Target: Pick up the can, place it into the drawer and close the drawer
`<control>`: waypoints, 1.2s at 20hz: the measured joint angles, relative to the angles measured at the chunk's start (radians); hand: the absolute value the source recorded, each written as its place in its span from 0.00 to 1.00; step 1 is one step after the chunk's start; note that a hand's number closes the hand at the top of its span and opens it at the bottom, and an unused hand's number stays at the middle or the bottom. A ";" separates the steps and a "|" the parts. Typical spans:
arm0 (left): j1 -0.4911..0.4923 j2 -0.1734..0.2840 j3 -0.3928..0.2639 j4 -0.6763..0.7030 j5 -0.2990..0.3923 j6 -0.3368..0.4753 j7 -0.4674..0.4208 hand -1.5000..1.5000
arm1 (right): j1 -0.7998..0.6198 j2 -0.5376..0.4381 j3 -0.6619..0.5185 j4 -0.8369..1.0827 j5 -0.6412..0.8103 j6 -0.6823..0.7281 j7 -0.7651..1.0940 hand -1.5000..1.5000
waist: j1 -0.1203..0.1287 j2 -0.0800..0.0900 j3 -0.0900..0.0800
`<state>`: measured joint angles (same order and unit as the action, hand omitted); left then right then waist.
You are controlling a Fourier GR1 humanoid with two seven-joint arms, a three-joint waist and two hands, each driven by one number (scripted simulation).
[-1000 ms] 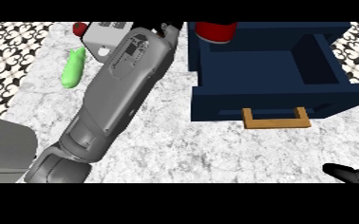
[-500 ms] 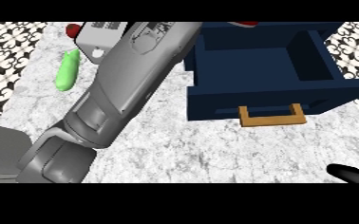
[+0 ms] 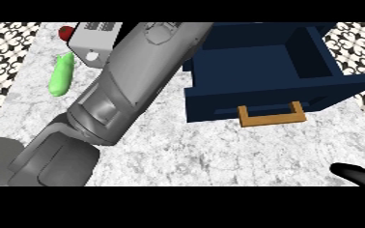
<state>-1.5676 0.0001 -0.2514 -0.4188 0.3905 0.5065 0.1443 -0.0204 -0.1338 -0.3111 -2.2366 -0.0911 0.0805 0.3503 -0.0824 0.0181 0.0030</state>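
1. Fingers: can't tell on my left side — the left hand runs out past the top edge, only the grey left forearm shows, slanting from the lower left corner up to the drawer's top left corner.
2. Well left of the drawer: green pod-shaped thing lying on the marble counter, just beside my forearm.
3. Up-left of the drawer: small red object near the top edge, touching a light grey box that my forearm partly covers. Can't tell what the red thing is.
4. Can: not visible anywhere; can't say where it sits.
5. Drawer itself: dark blue, open, inside shows only blue floor and walls. Tan handle on its front face, towards me.
6. Below-right of the drawer, well apart from it: my right hand, just a black tip at the right edge. Can't tell how it's set.
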 measured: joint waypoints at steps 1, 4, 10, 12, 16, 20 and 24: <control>-0.006 0.000 -0.006 0.012 0.008 0.013 -0.005 0.00 | -0.012 -0.006 0.003 -0.001 0.001 -0.004 0.018 0.00 | -0.004 0.001 0.000; -0.016 0.000 -0.030 0.039 0.032 0.054 -0.020 0.00 | -0.044 -0.018 0.006 0.012 0.003 -0.010 0.036 0.00 | -0.011 0.004 0.000; -0.041 0.000 -0.055 0.085 0.068 0.113 -0.047 0.00 | -0.058 -0.037 0.010 0.021 0.011 0.004 0.025 0.00 | -0.025 0.008 0.001; -0.037 0.000 -0.061 0.090 0.081 0.124 -0.062 0.00 | -0.059 -0.047 0.022 0.015 0.038 0.010 0.016 0.00 | -0.025 0.008 0.001; -0.041 0.000 -0.070 0.095 0.114 0.145 -0.079 0.00 | -0.079 -0.077 0.046 0.025 0.084 0.033 -0.021 0.00 | -0.028 0.011 0.001; -0.041 0.000 -0.066 0.094 0.151 0.149 -0.096 0.00 | -0.113 -0.118 0.085 0.042 0.176 0.049 -0.060 0.00 | -0.021 0.013 0.000; -0.049 0.000 -0.046 0.097 0.185 0.142 -0.120 0.00 | -0.144 -0.158 0.135 0.093 0.297 0.056 -0.106 0.00 | -0.005 0.014 0.000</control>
<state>-1.6165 0.0000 -0.2972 -0.3220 0.5752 0.6482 0.0247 -0.1644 -0.2914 -0.1763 -2.1439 0.2056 0.1368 0.2444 -0.0874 0.0326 0.0025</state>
